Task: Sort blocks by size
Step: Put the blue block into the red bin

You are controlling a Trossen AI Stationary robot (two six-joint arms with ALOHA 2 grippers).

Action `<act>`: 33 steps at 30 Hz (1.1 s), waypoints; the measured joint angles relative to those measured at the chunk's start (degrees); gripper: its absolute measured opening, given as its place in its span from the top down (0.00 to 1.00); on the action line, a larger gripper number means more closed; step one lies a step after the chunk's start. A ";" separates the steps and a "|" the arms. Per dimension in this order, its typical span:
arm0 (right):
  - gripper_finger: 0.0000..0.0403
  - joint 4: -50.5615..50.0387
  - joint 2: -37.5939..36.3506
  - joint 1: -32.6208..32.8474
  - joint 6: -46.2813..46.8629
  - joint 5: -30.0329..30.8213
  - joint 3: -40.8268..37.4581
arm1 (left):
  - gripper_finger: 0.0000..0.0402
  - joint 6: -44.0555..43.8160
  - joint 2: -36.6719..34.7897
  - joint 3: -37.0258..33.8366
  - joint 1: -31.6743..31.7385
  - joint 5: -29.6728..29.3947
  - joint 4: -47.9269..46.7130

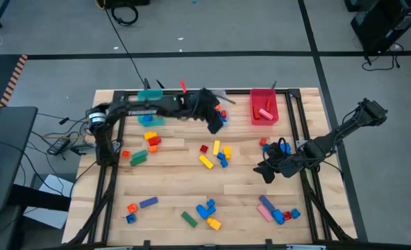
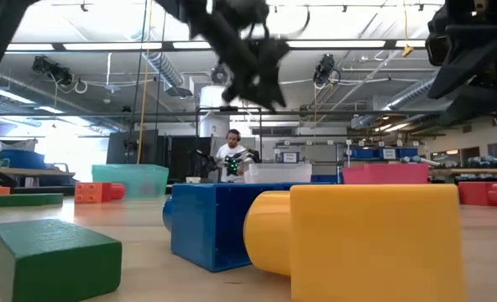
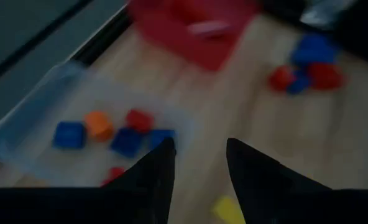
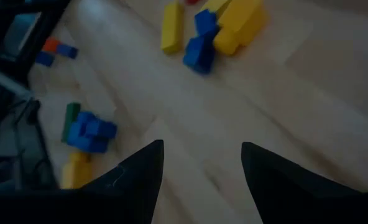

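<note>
Many blocks lie loose on the wooden table: a red, yellow and blue cluster (image 1: pixel 216 154) at the middle, a green, blue and yellow group (image 1: pixel 204 214) near the front, and purple, pink and blue ones (image 1: pixel 275 210) at the front right. My left gripper (image 3: pixel 199 144) hangs open and holds nothing, above the table's far side (image 1: pixel 216 123) beside the clear bin (image 3: pixel 47 93), which holds small blue, orange and red blocks (image 3: pixel 100 127). My right gripper (image 4: pixel 202 144) stands open and holds nothing above bare wood at the right (image 1: pixel 266 172).
A teal bin (image 1: pixel 150 104) stands at the far left and a red bin (image 1: pixel 263 107) with a pink piece at the far right. Red and blue blocks (image 1: pixel 275 146) lie just beyond my right gripper. Black rails (image 1: pixel 309 201) line the table's sides. A person sits in the room behind.
</note>
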 joint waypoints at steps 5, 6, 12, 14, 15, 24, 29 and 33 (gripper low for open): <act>0.47 -0.23 0.03 1.50 0.02 -3.14 1.71 | 0.62 -0.16 -3.82 -0.01 -7.12 -0.75 -0.20; 0.48 -0.38 0.11 2.08 -0.10 -3.13 2.57 | 0.62 -0.45 -4.26 -0.01 -8.49 -1.03 -0.22; 0.59 -7.36 3.98 6.86 -1.33 -2.95 11.24 | 0.62 -6.30 -4.69 -0.35 -15.99 -2.57 -0.96; 0.64 -11.72 6.63 8.89 -1.52 -2.96 15.19 | 0.62 -9.25 -4.72 -1.64 -18.75 -5.69 -0.52; 0.66 -14.16 8.22 9.87 -1.45 -3.05 17.32 | 0.62 -10.71 -4.72 -2.50 -20.29 -7.67 -0.66; 0.81 -26.43 21.21 16.97 6.49 -9.74 29.93 | 0.62 -24.84 -6.15 -8.01 -34.09 -22.27 -1.47; 0.85 -26.24 25.79 19.90 9.29 -14.06 29.97 | 0.62 -32.09 -6.14 -8.05 -39.89 -28.16 -4.40; 0.85 -26.04 28.95 22.40 11.46 -14.79 29.97 | 0.62 -35.34 -6.14 -8.05 -42.74 -31.66 -4.37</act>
